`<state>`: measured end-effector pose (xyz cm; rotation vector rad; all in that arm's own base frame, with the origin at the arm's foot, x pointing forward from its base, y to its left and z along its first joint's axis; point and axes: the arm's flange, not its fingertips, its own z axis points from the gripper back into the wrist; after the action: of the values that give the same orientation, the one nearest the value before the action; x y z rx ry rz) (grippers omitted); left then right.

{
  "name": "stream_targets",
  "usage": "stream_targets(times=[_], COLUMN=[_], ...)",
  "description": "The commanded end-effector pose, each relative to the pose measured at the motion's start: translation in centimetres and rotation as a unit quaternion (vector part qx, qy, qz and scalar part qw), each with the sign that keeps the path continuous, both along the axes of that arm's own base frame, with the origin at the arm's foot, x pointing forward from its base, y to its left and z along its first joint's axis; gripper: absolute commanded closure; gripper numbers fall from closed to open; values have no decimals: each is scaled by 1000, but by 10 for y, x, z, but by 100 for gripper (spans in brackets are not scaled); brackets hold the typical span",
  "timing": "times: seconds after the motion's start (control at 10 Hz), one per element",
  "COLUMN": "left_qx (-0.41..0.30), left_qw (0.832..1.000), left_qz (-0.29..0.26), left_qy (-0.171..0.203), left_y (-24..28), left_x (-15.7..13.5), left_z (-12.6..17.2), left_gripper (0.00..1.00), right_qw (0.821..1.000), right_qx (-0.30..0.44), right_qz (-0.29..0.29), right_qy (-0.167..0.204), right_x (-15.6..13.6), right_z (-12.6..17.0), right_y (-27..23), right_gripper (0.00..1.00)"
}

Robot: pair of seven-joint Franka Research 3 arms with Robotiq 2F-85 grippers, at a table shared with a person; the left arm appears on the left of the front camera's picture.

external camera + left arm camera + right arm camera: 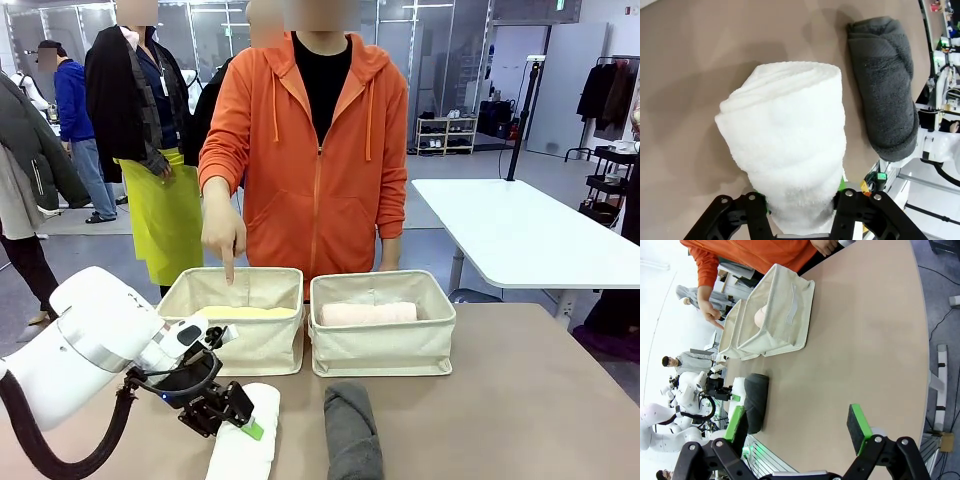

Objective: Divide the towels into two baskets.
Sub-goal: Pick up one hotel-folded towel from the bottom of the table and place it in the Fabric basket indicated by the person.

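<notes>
My left gripper [240,420] is shut on the far part of the white towel [245,450], which lies on the table in front of the left basket [250,345]. In the left wrist view the white towel [790,145] bulges between the closed jaws of the left gripper [802,206]. The dark grey towel [350,430] lies beside it. A pale yellow towel [245,312] rests in the left basket, a pale pink towel [368,313] in the right basket [385,350]. My right gripper [797,420] hangs open above bare table, holding nothing.
A person in an orange hoodie stands behind the baskets, one hand [225,240] pointing a finger down into the left basket. The tabletop [520,400] to the right of the baskets is free. A white table [530,235] stands farther back on the right.
</notes>
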<state>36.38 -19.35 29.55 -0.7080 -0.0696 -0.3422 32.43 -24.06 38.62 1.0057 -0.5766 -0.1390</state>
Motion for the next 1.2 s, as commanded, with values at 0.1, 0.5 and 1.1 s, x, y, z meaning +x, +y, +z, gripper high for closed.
stream_targets(times=[0.1,0.5,1.1], left_qx=[-16,6,33], left_qw=[1000,993,982], left_qz=[-3,-77,-114], left_qy=[-4,-91,-145], left_y=[26,47,36], left_x=[-61,-69,-27], left_z=[10,100,162], left_gripper=[66,66,66], right_qw=[1000,1000,1000], right_qx=[2,2,2], right_qz=[4,4,4], right_qy=[-5,-5,-5], right_x=[1,1,1], right_z=[3,3,3], right_y=[0,0,0], right_gripper=[0,0,0])
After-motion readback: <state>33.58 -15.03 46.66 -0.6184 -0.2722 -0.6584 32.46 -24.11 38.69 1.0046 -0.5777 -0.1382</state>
